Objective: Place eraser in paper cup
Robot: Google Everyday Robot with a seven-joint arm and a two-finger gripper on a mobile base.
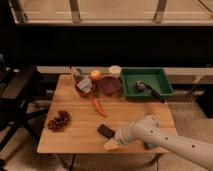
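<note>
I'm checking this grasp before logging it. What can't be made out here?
All in the camera view:
1. Whether the hand, by the table's front edge, touches the eraser: the arm overlaps the spot.
2. The arm's base: cut off by the right and bottom edges.
3. What the dark object in the green tray is: too small to tell.

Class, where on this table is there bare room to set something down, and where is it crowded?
Bare wood: between the grapes and the chili, and right of it before the green tray. The back row around the paper cup is crowded. The gripper is beside the eraser, front centre.
</note>
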